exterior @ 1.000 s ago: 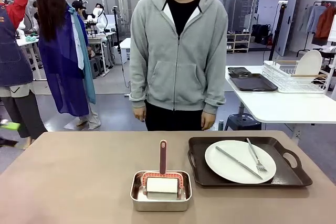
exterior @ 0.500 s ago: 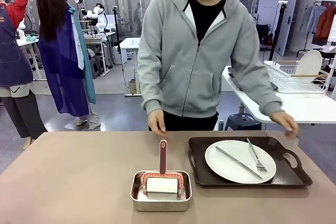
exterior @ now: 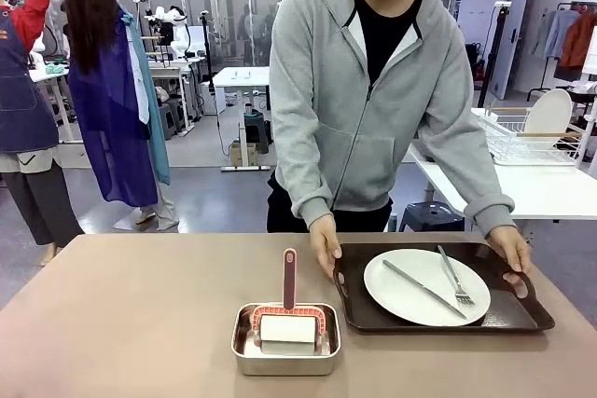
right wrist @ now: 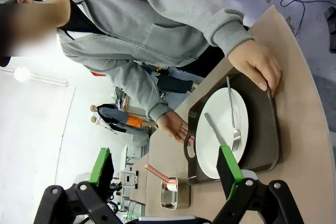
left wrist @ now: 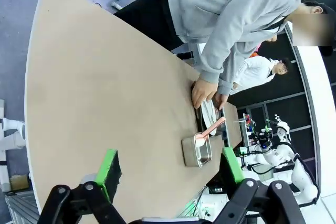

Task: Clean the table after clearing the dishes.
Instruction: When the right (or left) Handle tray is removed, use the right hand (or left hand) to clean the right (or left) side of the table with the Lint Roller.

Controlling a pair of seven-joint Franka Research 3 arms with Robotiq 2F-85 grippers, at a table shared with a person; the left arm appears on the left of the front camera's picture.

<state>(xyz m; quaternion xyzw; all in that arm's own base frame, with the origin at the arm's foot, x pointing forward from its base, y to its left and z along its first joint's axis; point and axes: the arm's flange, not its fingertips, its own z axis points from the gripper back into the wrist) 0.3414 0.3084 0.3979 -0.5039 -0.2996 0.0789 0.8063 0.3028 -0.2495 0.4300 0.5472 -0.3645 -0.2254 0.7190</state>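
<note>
Front view, desk: the beige-brown desk (exterior: 140,305) carries a dark brown tray (exterior: 522,316) on its right half and a small metal pan (exterior: 244,358) near the front middle.
Front view, dishes: one white plate (exterior: 410,300) lies in the tray, with a fork (exterior: 455,279) and a knife (exterior: 420,286) resting across it (the fork is on the side away from the pan).
Front view, person: stands at the far side in a grey hoodie, bent forward. One hand (exterior: 326,244) is on the tray handle nearer the pan, and the other hand (exterior: 511,247) is on the opposite handle.
Front view, pan: holds a lint roller (exterior: 287,323) with a pink handle.
Front view, background: a white table (exterior: 504,188) with a dish rack (exterior: 522,137) stands behind the person.
Left wrist view, jaws: the left jaws stand open above the desk, green pads (left wrist: 109,169) wide apart with nothing between them. The pan and the tray lie far off.
Right wrist view, jaws: the right jaws are open too and hold nothing. Beyond them are the tray with the plate and both hands at its handles.
</note>
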